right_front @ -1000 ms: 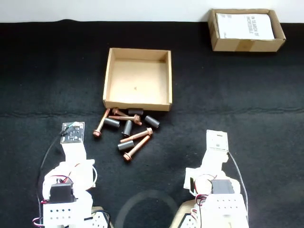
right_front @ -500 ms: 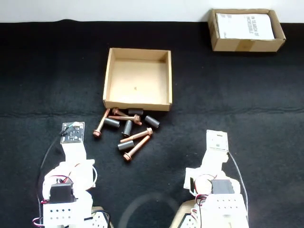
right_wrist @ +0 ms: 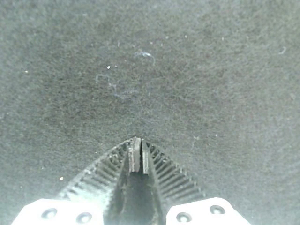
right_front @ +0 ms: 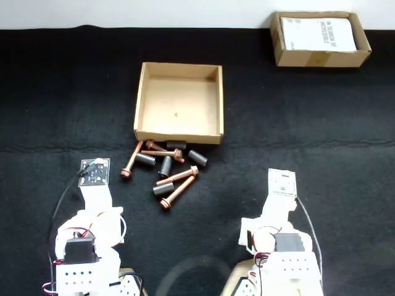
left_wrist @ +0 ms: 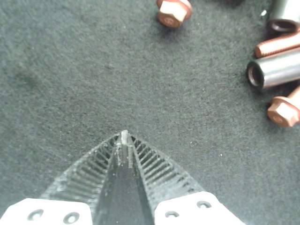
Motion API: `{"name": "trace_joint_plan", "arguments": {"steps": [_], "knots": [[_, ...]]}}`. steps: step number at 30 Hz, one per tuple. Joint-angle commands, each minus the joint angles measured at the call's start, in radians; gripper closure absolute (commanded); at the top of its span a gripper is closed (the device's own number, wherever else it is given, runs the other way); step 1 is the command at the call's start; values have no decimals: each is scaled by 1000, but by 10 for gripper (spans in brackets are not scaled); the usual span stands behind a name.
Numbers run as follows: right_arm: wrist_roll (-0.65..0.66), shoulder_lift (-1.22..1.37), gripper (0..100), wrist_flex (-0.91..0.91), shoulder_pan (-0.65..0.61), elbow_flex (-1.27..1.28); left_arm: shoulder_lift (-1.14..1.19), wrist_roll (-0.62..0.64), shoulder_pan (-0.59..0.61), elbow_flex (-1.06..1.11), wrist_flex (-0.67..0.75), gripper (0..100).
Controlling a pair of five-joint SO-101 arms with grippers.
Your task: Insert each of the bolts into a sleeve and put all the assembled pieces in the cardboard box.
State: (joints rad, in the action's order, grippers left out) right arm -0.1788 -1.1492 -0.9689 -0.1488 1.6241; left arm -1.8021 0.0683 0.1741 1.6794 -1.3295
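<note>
so, bolts [right_front: 179, 191] crowd cardboard box [right_front: 178, 137] edge

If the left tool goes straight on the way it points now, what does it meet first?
Probably nothing but the black mat: the line ahead of the shut left tool looks free. The nearest bolt head lies off to one side.

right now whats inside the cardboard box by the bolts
Nothing: the cardboard box shows a bare floor with one small mark. Bolts and sleeves lie outside it. No part of the floor is covered.
</note>
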Motion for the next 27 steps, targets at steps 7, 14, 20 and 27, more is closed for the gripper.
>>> {"name": "trace_joint_plan", "arguments": {"steps": [7, 14, 20, 27], "knots": [[-6, -4, 991, 4, 18, 19, -5, 5, 1, 16, -5, 991], [-6, -4, 991, 4, 18, 19, -10, 5, 5, -12, -3, 991], [-6, -4, 991, 4, 18, 19, -8, 3, 7, -262, -11, 990], [-6, -4, 991, 4, 18, 19, -4, 5, 4, -598, -66, 990]]}}
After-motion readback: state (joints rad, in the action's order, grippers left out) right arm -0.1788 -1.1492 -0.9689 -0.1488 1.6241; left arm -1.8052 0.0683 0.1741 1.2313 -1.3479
